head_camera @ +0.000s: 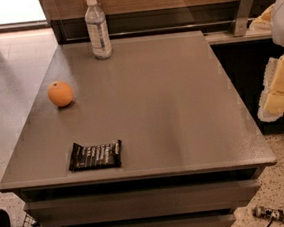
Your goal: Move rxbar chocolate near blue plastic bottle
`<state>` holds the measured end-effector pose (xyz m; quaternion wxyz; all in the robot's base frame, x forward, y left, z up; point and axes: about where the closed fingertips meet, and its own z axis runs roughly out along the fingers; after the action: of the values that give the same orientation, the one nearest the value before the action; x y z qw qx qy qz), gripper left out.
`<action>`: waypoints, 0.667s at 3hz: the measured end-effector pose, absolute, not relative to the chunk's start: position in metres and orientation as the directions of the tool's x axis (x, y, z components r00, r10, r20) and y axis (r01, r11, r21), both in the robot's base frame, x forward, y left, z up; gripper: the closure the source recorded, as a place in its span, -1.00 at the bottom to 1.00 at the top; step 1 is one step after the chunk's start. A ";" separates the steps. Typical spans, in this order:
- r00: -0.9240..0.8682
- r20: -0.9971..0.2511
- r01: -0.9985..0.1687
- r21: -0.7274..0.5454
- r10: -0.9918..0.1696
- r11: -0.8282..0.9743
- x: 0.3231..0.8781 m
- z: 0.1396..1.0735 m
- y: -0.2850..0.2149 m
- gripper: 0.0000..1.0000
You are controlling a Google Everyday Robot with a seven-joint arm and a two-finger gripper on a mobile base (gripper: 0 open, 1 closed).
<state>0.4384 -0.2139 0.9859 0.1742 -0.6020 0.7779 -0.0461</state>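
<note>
Camera view — rxbar (pixel 95 155) crosswise — tool (pixel 277 96) far-right

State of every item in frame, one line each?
rxbar chocolate: lying flat near the front edge of the table, not grasped.
blue plastic bottle: upright, capped, at the back edge.
orange: resting near the left edge.
gripper: beyond the right side, touching nothing.

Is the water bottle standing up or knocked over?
Upright: the blue plastic bottle stands on its base, cap up. The gripper hangs right of the table.
</note>
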 end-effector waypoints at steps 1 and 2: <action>-0.209 -0.225 -0.921 -0.282 -0.952 0.269 0.440 0.985 -0.212 -1.00; -0.194 -0.250 -0.922 -0.283 -0.949 0.263 0.443 0.984 -0.205 -1.00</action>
<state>0.4432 -0.2052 0.9837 0.1893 -0.6059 0.7719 -0.0347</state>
